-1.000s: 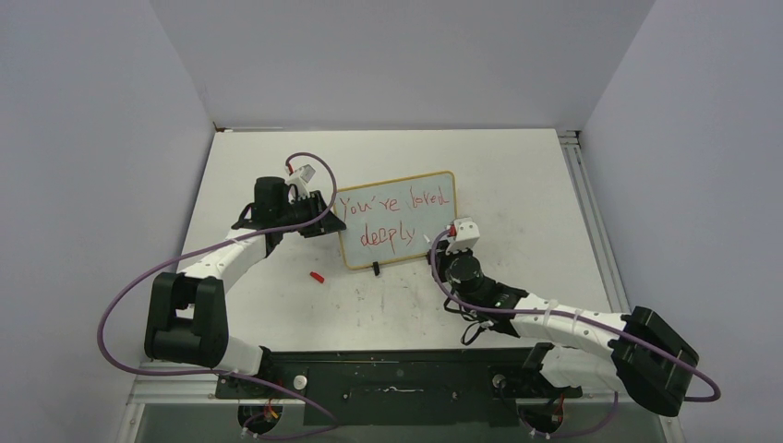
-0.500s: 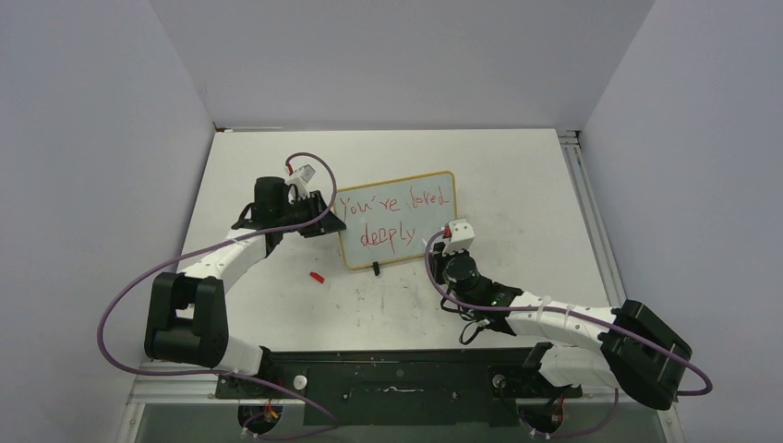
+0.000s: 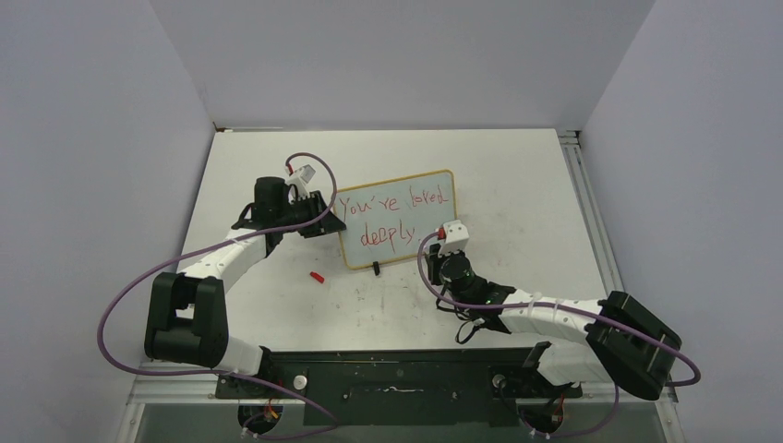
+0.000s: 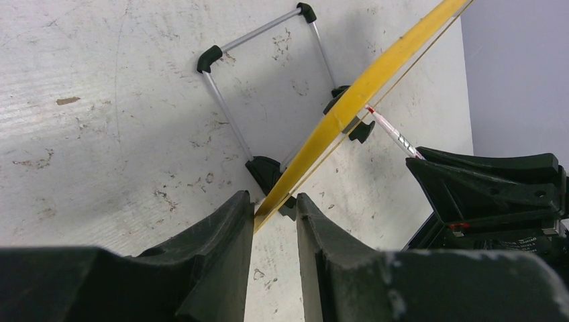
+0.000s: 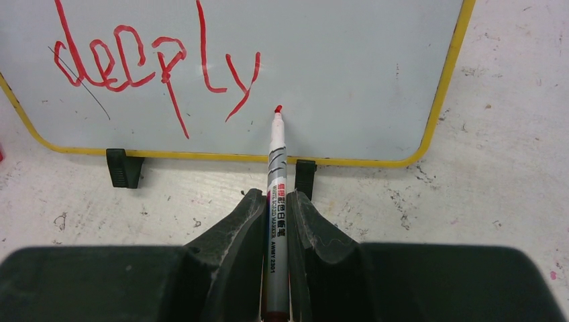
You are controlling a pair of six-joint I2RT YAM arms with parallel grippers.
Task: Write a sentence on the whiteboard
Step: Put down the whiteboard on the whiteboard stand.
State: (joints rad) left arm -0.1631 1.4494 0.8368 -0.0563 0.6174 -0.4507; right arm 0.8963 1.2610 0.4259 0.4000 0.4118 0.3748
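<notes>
Looking from above, the whiteboard [image 3: 427, 223] stands mid-surface [image 3: 526, 203], and the sentence [image 3: 395, 220] fills two lines. Left wrist: left jaws pinched narrow on the board's yellow edge, steadying it. Right wrist: right jaws clamp the red marker [image 5: 276, 174], tip beside the final "y", contact unclear. Writing looks finished; next, likely a clean lift away, no smudging.

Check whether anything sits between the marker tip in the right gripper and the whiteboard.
Nothing visible does. The right gripper holds the red marker pointed at the whiteboard, its tip at bare white surface just right of "deeply", the end of the sentence. The left gripper grips the board's side edge, away from that spot.
</notes>
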